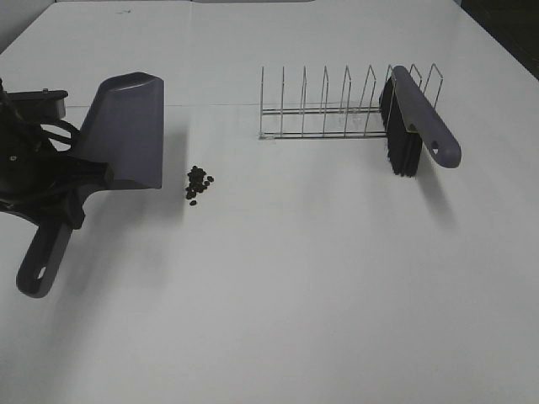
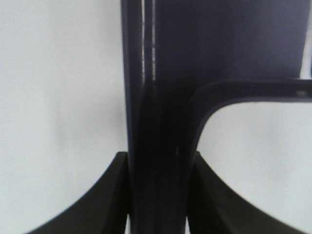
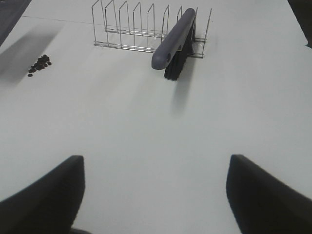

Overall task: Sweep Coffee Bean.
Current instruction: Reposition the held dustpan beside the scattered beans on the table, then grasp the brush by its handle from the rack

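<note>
A small heap of dark coffee beans lies on the white table, just right of the grey-purple dustpan. The pan's mouth faces the beans and its handle points toward the table's front left. My left gripper is shut on that handle, both fingers pressed against its sides. A matching brush with black bristles leans in the wire rack at the back right. In the right wrist view my right gripper hovers open over bare table, well short of the brush, with nothing between its fingers.
The wire dish rack stands at the back centre-right with the brush in its right end. The white table runs wide around everything. A dark edge shows past the far right corner.
</note>
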Motion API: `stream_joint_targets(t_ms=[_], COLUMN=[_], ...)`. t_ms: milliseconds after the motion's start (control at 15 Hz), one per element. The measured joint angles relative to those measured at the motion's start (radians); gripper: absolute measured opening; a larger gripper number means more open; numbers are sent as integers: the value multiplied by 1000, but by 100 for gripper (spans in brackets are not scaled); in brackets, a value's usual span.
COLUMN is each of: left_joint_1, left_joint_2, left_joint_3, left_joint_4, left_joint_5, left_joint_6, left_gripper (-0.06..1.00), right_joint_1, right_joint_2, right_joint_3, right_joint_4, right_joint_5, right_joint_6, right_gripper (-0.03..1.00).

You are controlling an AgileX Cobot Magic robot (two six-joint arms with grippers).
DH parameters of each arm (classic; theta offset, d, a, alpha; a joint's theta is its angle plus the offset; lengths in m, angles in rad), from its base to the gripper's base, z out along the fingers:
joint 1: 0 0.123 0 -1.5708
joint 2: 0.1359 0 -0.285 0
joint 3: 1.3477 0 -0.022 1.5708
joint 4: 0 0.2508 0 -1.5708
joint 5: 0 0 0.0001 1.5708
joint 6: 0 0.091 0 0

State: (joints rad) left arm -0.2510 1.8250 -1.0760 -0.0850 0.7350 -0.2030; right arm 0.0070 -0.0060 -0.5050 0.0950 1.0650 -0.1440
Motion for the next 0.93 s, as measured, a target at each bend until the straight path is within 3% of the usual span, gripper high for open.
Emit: stream_joint_targets(t_ms=[333,600,933], left_joint_1=[0,0,0], left_joint_2=[0,0,0], left_joint_3=[0,0,0], left_joint_4=[0,0,0], left_joint_5=[2,2,2], left_joint_6=[1,3,4], left_gripper=[27,27,27], right_joint_1=[0,0,0], right_joint_2=[18,272,652], right_joint_3=[-6,-30,-113], right_joint_4=[0,32,116], right_joint_5=[-10,-336,-567], right_joint_6=[0,0,-1], right_gripper=[75,75,75])
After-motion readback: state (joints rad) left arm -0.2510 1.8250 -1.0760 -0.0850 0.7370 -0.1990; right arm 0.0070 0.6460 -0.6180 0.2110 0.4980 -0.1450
